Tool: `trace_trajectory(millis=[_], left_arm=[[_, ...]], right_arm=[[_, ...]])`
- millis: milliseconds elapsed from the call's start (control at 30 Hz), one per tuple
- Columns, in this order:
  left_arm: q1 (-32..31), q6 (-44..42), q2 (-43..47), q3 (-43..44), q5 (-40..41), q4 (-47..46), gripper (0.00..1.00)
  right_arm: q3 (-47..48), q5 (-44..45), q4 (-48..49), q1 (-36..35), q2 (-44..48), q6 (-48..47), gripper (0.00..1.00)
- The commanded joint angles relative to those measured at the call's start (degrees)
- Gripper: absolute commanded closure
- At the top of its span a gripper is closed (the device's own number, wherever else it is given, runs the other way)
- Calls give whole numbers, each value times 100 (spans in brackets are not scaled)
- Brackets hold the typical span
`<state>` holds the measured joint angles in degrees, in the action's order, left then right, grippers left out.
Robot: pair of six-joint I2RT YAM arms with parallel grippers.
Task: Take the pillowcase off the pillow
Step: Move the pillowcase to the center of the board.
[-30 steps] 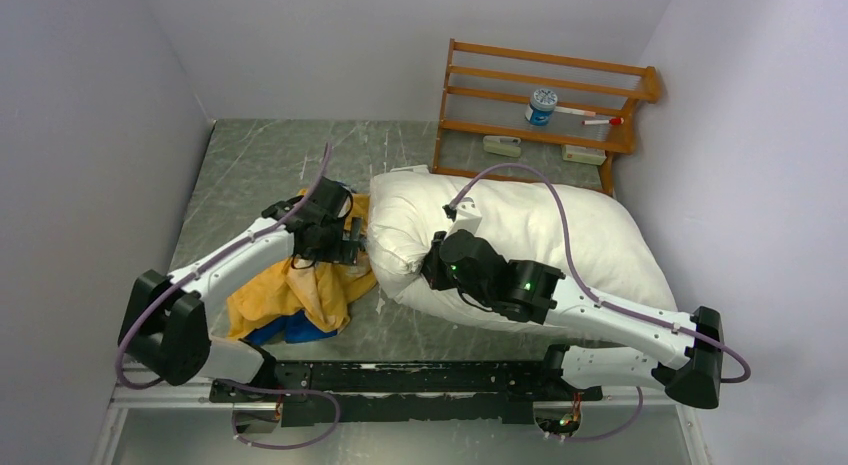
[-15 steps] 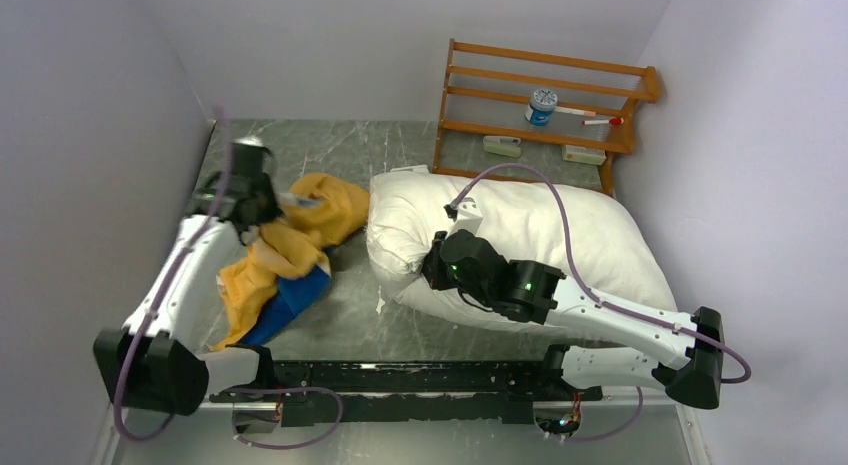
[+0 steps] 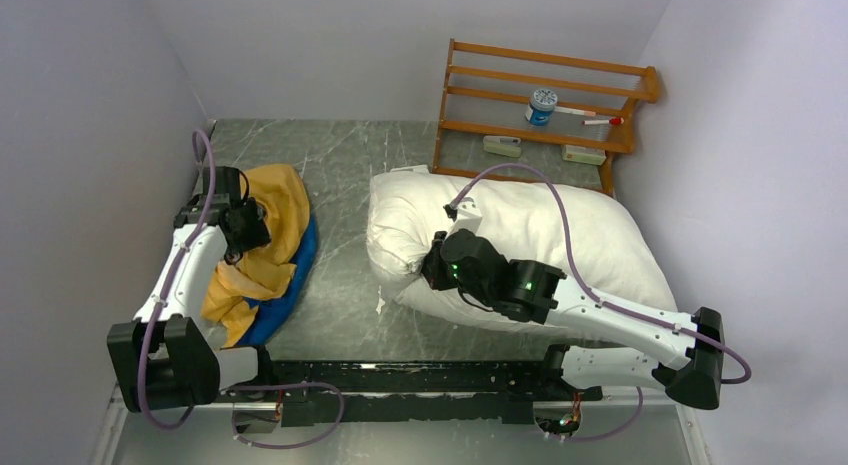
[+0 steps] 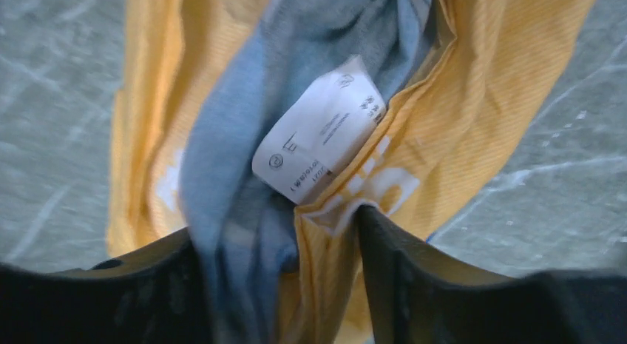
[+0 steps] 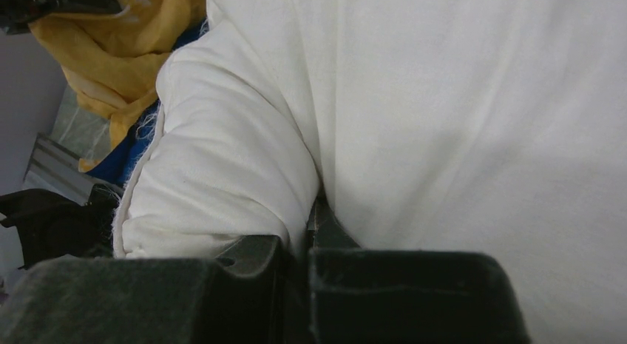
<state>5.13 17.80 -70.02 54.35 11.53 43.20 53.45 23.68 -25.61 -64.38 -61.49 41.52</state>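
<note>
1. A fold at the near left edge of the pillow (image 3: 520,220) is pinched by the right gripper (image 5: 307,244), its jaws closed tight on it.
2. The pillow is laid bare on the right half of the table (image 3: 350,165).
3. The pillowcase (image 3: 280,200) is heaped at the left, apart from the pillow, orange over blue.
4. The left gripper (image 4: 281,240) is set on that heap. Cloth is seen between its half-parted jaws, but whether the cloth is clamped cannot be told.
5. A wooden rack (image 3: 545,95) is stood against the far wall.

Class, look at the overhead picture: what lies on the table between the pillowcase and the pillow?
Nothing: only bare table separates pillowcase from pillow, seen from the top view.
</note>
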Motion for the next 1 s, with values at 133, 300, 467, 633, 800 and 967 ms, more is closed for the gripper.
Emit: trace_trajectory(millis=[133,300,467,633,800,967], left_arm=[[77,105,292,416,-1069,-37,23],[-36,267,884,664,-1763,27,3],[-838,645,1393,175,-2910,-477,3],[-1012,694,1339,-297,-3455,-681,3],[-1022,578,1217,-286,-3670,-799,3],[-1289,660,974,-579,-4331,-1233,3]], right_arm=[[130,-746,320,104,-149,-502,99],[289,-2099,924,86,-766,-1010,93],[961,-2467,984,-470,-1686,-1525,86],[2060,-1457,300,-1671,-2266,-2500,50],[2224,82,-272,-1846,-1679,-2263,38],[1861,2241,-1450,-1330,-614,-1081,11]])
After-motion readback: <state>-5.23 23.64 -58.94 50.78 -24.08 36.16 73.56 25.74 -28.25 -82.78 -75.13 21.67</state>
